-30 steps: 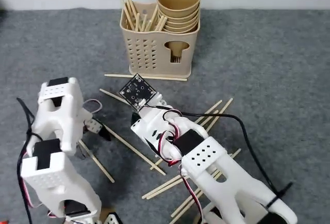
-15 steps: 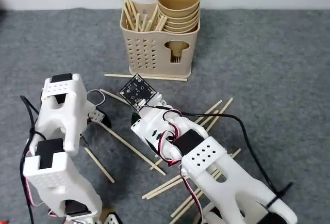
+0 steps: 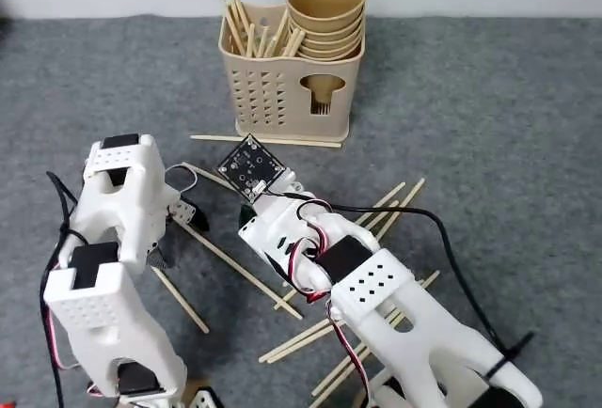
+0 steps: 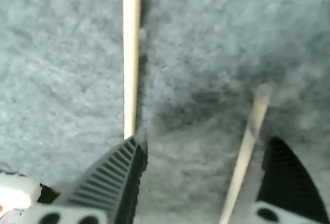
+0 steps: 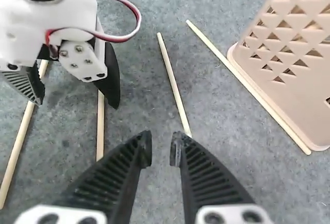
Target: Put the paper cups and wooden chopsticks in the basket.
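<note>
One change: left gripper [image 4: 202, 142] slid right, jaws wide open astride a pale wooden chopstick [image 4: 252, 126] on the grey desk [image 4: 206, 53]; grasp next

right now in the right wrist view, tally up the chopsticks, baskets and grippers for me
wooden chopsticks: 4, all lying flat outside the basket
basket: 1
grippers: 2, the right gripper and the left gripper
total: 7
</note>
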Controlling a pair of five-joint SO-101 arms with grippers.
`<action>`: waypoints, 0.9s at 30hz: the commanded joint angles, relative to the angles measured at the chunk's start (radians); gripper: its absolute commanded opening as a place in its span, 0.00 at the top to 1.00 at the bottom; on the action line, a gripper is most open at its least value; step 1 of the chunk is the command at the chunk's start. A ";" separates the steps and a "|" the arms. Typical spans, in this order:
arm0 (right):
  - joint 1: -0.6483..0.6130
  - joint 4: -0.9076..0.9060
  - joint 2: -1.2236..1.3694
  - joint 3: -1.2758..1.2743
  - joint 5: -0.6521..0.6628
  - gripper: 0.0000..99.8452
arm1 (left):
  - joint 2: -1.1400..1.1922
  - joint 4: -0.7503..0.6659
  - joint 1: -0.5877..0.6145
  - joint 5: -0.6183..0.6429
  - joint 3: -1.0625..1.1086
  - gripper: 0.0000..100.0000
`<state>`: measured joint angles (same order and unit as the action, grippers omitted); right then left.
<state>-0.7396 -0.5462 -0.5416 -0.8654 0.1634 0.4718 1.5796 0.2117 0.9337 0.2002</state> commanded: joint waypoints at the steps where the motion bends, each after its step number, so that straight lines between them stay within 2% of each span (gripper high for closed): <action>1: -0.004 0.016 -0.038 0.006 0.009 0.92 | 0.080 0.098 -0.014 0.006 0.016 0.67; 4: -0.004 0.016 -0.038 0.006 0.009 0.92 | 0.080 0.180 -0.009 -0.075 -0.019 0.67; 9: -0.004 0.016 -0.038 0.006 0.009 0.92 | 0.057 0.176 0.046 -0.157 -0.027 0.67; 23: -0.002 0.016 -0.038 0.006 0.008 0.92 | -0.009 0.172 0.035 -0.166 -0.030 0.68; 27: -0.002 0.018 -0.038 0.006 0.008 0.92 | -0.003 0.169 0.034 -0.163 -0.087 0.75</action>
<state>-0.7396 -0.5462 -0.5416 -0.8654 0.1634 0.4826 1.7054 0.2486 0.7725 0.1419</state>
